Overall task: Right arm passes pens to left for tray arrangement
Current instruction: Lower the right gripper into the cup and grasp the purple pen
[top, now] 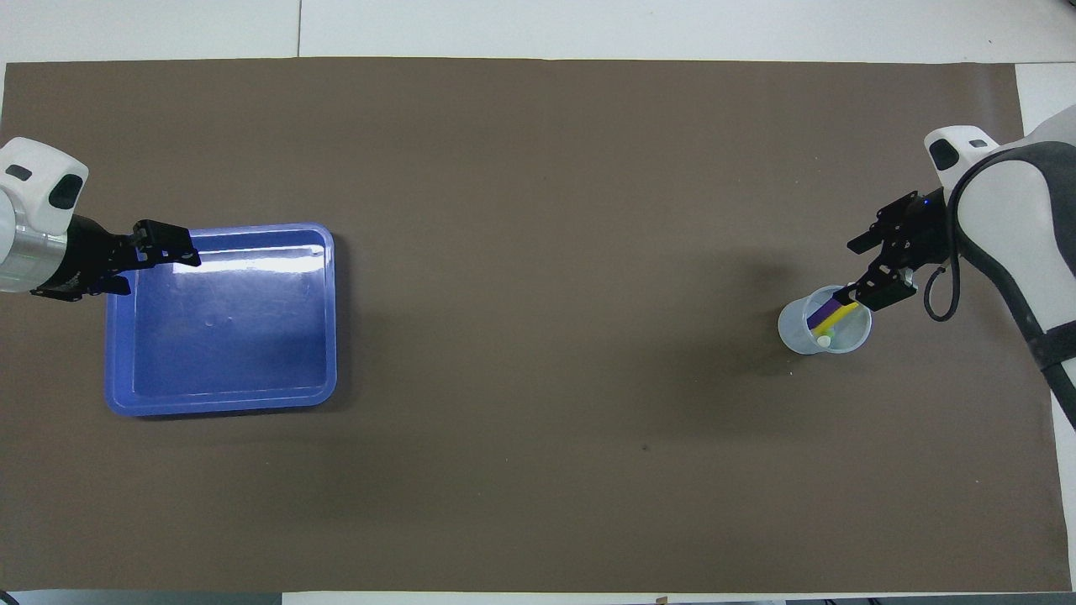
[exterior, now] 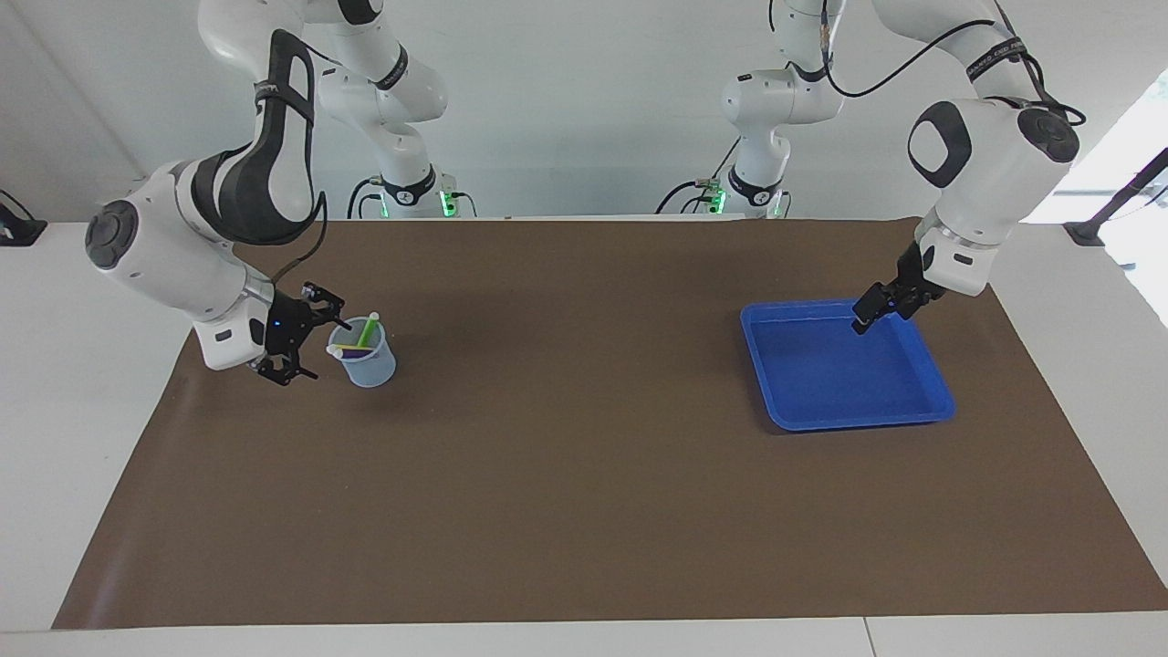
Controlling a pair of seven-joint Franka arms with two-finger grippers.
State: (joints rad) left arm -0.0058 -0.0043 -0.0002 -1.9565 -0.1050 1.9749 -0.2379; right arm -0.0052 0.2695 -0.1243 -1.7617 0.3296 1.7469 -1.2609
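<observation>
- The right pincer (exterior: 306, 339) (top: 862, 269) sits low at the rim of a small translucent cup (exterior: 367, 365) (top: 820, 336), at the right arm's end of the table (exterior: 584, 474).
- Its fingers are spread apart, one fingertip reaching over the cup's rim toward the pen ends; it grips nothing that can be made out.
- The pens (exterior: 360, 339) (top: 830, 314) stand tilted inside the cup: a purple one and a yellow one side by side, their upper ends under the right pincer's tip in the overhead view, and a green one leaning up out of the cup.
- The left pincer (exterior: 878, 308) (top: 160, 252) hangs over one corner of the tray (exterior: 912, 415) (top: 328, 336), well apart from the cup. It is released and empty.
- The tray lies flat on the brown mat (exterior: 584, 511) (top: 538, 462) at the left arm's end, with nothing in it.
</observation>
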